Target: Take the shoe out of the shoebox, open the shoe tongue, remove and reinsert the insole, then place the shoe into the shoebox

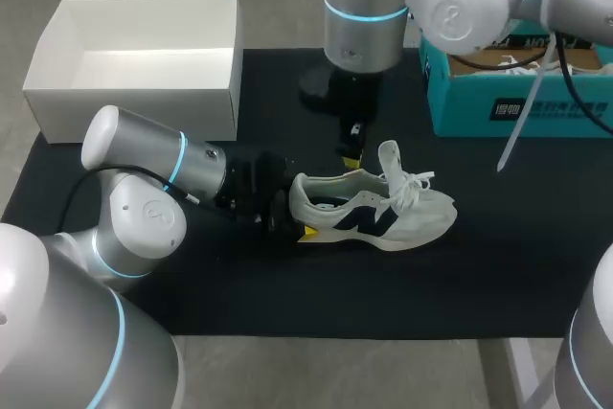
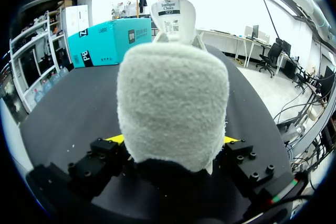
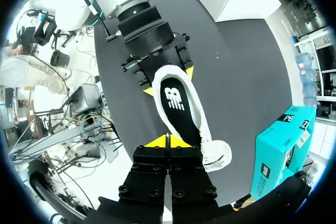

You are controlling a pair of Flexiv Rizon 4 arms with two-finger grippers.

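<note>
shoe [image 1: 383,213] is lying mid-frame on the black mat [image 1: 479,275], long axis running left-right, toe pointing right. left gripper [image 1: 295,215] is clamping the heel. right gripper [image 1: 352,154] is hovering at the collar, fingers pressed together. the right wrist view is showing the insole [image 3: 178,106] inside.

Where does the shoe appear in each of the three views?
Head view: the shoe lies on its sole mid-table, heel in the left gripper.
Left wrist view: its heel fills the middle, between the gripper's fingers.
Right wrist view: seen from above, just ahead of the right gripper.
Shared landmark: the teal box.
</note>
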